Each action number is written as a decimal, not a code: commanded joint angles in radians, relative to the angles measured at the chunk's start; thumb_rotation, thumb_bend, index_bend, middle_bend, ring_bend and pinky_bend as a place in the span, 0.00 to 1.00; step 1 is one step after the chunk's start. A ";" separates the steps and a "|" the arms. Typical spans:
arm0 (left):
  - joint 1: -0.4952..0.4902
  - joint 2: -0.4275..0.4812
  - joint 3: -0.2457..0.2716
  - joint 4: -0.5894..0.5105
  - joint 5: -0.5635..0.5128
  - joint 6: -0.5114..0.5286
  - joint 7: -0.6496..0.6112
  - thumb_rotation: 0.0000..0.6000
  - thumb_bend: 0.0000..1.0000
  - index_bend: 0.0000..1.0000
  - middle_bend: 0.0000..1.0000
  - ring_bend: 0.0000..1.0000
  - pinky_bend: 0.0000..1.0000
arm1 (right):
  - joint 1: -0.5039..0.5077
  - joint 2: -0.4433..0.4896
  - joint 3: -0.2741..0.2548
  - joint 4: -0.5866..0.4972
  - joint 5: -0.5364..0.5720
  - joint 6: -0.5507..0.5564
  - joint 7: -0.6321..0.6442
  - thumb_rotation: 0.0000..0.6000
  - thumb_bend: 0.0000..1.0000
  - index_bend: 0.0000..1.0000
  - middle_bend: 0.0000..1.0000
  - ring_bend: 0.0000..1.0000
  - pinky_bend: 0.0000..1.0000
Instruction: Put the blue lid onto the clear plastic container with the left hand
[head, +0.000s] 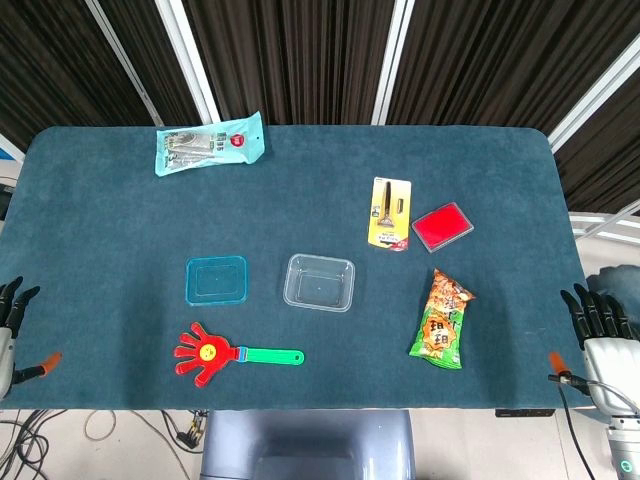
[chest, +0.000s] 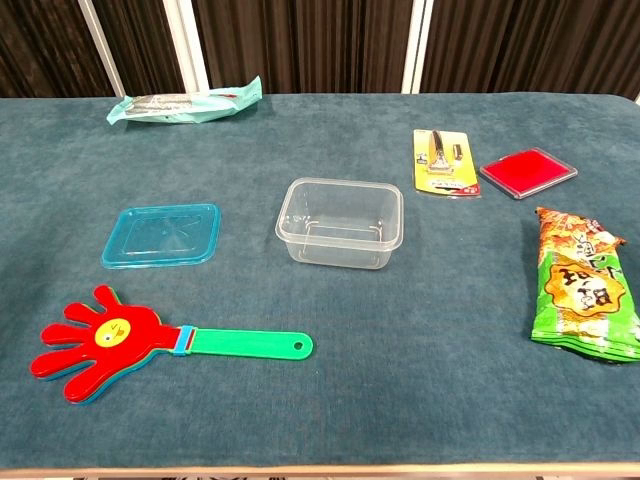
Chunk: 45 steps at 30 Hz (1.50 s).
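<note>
The blue lid (head: 216, 279) is shown flat on the surface (head: 100, 230), at 9 o'clock from the clear plastic container (head: 319, 282), unlidded. The left hand (head: 10, 325) and right hand (head: 598, 330) are parked at the edges, fingers spread, nothing held. A thin lid may be fumbled; the light container may be shoved.

Bare desk (head: 100, 240) lies between the left hand (head: 8, 325) and blue lid (head: 216, 279). Open strip between lid and clear plastic container (head: 319, 282). Hand-shaped clapper (head: 230, 352) lies near the lid's front edge.
</note>
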<state>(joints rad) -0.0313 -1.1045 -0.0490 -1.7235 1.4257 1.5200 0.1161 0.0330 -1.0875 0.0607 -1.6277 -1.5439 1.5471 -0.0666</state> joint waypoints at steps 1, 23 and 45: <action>-0.004 -0.002 -0.012 0.017 -0.014 -0.003 -0.018 1.00 0.07 0.09 0.00 0.00 0.02 | -0.001 0.002 0.000 -0.006 0.003 -0.001 0.000 1.00 0.34 0.00 0.01 0.00 0.00; -0.288 0.030 -0.126 0.063 -0.175 -0.399 0.014 1.00 0.06 0.03 0.01 0.00 0.09 | -0.010 0.003 0.003 -0.044 0.047 -0.018 0.039 1.00 0.34 0.00 0.01 0.00 0.00; -0.553 -0.343 -0.161 0.238 -0.526 -0.523 0.447 1.00 0.03 0.05 0.01 0.00 0.09 | -0.007 0.009 0.013 -0.068 0.086 -0.045 0.086 1.00 0.34 0.00 0.01 0.00 0.00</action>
<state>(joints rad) -0.5674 -1.4280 -0.2058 -1.5000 0.9179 1.0052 0.5518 0.0263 -1.0789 0.0736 -1.6951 -1.4593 1.5032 0.0193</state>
